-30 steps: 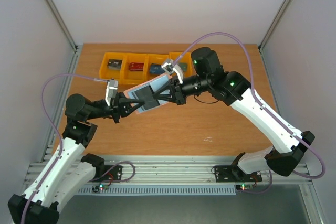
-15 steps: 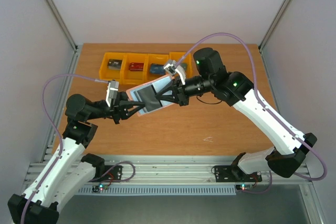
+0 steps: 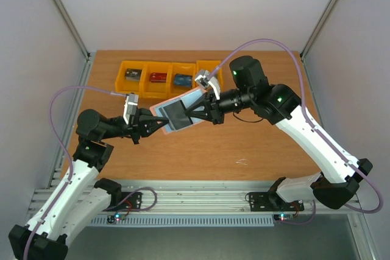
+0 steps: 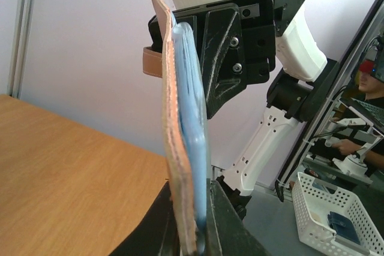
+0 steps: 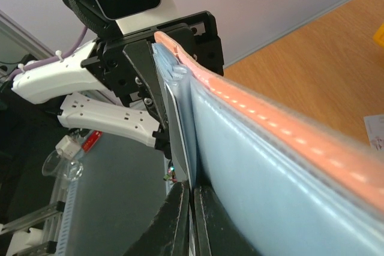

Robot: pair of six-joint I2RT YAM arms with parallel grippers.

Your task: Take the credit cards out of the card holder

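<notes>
**Card holder gripped at one edge**

The card holder (image 3: 177,112) is held clear of the counter (image 3: 244,144) with its blue-grey face upward. The left end effector (image 3: 160,123) is clamped on the holder's left edge. The right end effector (image 3: 195,114), jaws pressed together, pinches the edge of a dark card that it is drawing out of the holder. Orange bins (image 3: 159,78) lie beyond the holder.

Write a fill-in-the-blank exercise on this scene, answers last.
The card holder is held ___ the table by the left gripper. The left gripper is ___ on it, the right one on a card. The holder's inner face is light ___. The orange bins line the table's ___ edge.
Missing words: above; shut; blue; far.
</notes>
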